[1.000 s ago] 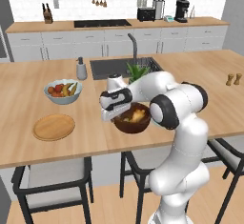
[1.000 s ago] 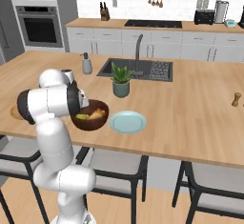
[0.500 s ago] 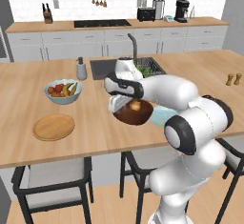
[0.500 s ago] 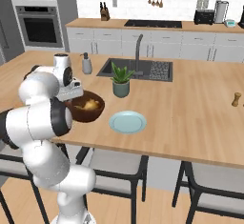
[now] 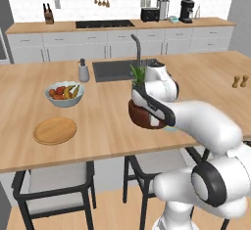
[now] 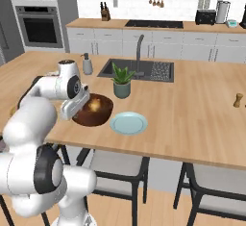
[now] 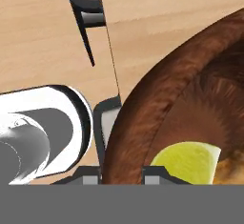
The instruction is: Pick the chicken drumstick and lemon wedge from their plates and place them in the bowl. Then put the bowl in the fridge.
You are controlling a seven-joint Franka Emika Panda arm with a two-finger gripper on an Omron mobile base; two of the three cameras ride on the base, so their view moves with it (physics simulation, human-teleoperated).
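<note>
Gripper (image 7: 121,178) clamped on bowl (image 7: 157,104) rim, lemon wedge (image 7: 188,163) inside.

Left base view: behind arm, left side, looks forward and down over tabletop (image 5: 108,131) toward sink (image 5: 115,69) and back wall. Right base view: behind arm, right side, same direction. Both share tabletop, sink, bowl (image 5: 144,117). Hand view: very close, looks along fingers (image 7: 155,178) onto bowl rim and tabletop edge below
</note>
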